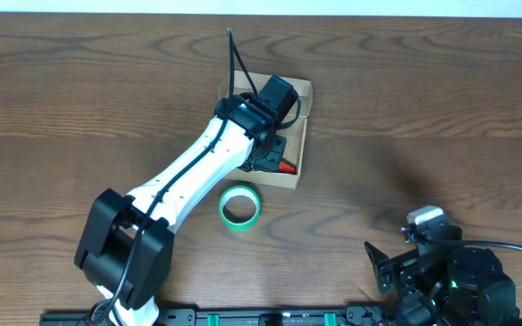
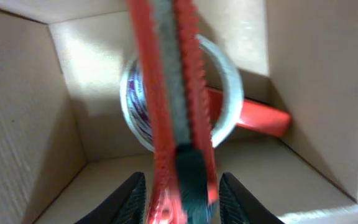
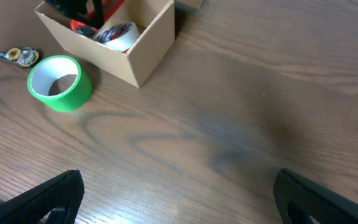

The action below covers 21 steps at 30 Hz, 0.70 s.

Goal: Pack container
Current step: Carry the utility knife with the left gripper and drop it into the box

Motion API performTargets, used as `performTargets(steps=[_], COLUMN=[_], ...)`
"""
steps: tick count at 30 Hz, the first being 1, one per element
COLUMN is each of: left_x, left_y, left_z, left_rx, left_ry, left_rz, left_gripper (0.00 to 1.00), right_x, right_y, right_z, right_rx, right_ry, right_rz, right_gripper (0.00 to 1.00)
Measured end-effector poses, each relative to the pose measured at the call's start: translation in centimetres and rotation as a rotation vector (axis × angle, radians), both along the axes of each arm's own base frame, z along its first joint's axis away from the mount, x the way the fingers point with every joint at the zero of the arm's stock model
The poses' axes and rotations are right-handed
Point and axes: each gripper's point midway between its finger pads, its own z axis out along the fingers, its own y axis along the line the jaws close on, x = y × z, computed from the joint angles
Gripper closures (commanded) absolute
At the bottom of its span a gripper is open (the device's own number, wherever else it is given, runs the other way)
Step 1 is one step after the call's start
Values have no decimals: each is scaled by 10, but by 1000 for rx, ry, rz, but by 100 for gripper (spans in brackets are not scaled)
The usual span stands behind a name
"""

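While the left tool (image 2: 182, 194) hangs inside the small tan cardboard box (image 1: 303, 98), upper centre of the overhead view, its jaws are clamped on a red-and-grey serrated plastic cutter (image 2: 174, 93). A whitish tape roll (image 2: 230, 87), with a red part behind it, already lies on the box floor. Not yet packed: the green tape roll (image 1: 240, 207) on the dark wooden surface (image 1: 424, 109), just below the box. The right tool (image 3: 178, 190), lower right overhead, sits idle with jaws wide apart, empty. Judgement: roughly midway; cutter release and green roll remain.

Soft, even light overhead; the left wrist view is blurred, with glare on a wall of the container (image 2: 316, 93).
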Motion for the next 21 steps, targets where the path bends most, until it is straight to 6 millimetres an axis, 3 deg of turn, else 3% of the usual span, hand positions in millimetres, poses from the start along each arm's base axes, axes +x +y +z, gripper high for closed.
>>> performTargets(steps=[5, 12, 17, 19, 21], left_x=[4, 19, 24, 25, 27], left_y=[4, -5, -7, -4, 4], left_z=[-7, -1, 1, 2, 5], left_rx=[19, -56, -83, -89, -90], left_ry=[-1, -35, -44, -40, -33], left_rz=[54, 196, 256, 282, 320], left_gripper=[71, 68, 44, 37, 37], right_x=[0, 0, 0, 0, 0], right_y=[0, 0, 0, 0, 0], right_z=[0, 0, 0, 0, 0], right_rx=[0, 0, 0, 0, 0], right_ry=[0, 0, 0, 0, 0], right_rz=[0, 0, 0, 0, 0], right_gripper=[1, 1, 1, 1, 1])
